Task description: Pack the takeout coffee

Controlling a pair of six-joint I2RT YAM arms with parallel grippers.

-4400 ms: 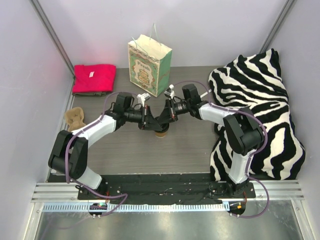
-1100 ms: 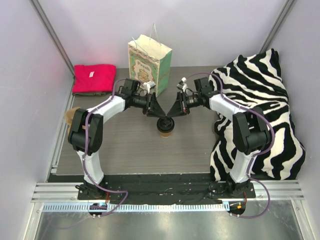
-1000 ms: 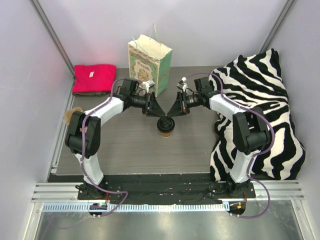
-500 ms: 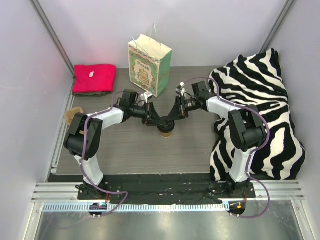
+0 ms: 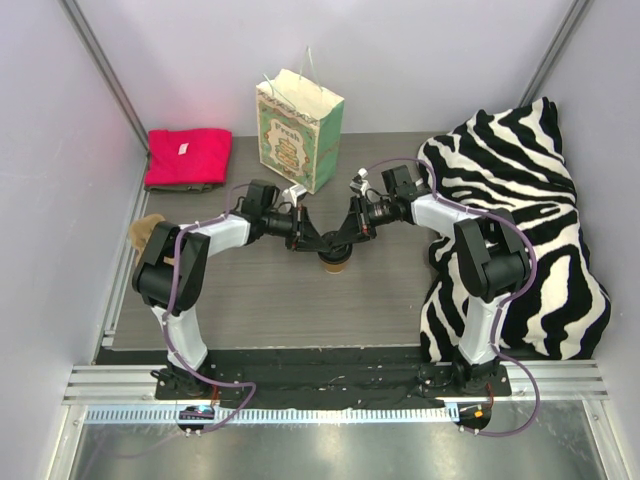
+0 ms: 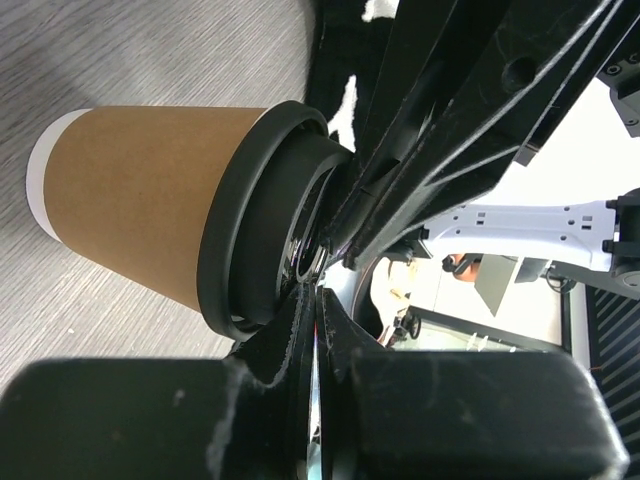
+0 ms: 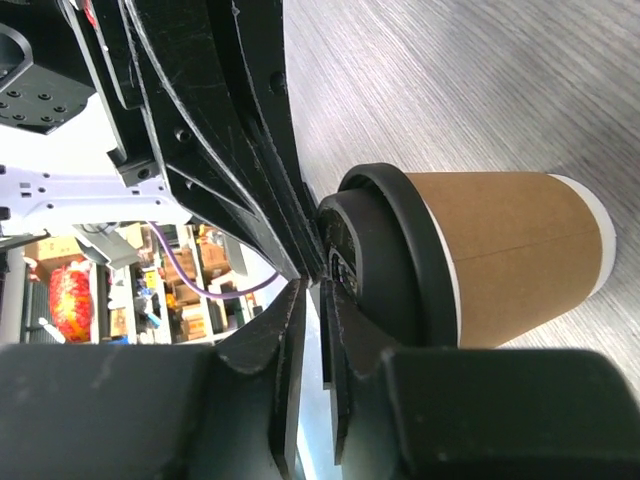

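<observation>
The takeout coffee stands upright mid-table: a tan kraft cup with its black lid seated on top. Both arms lean in over it from either side. My left gripper is shut, its tips against the lid's top face with nothing between the fingers. Opposite it, my right gripper also touches the lid top; only a thin slit shows between its fingers, which hold nothing. In the top view the grippers hide most of the lid.
A white-and-green paper bag with handles stands upright behind the cup. A red folded cloth lies at the back left. A zebra-print fabric fills the right side. A beige pulp carrier tray peeks out behind the left arm.
Both grippers came down from above the cup onto its lid. The left fingers closed together. The cup has shifted a little to the right.
</observation>
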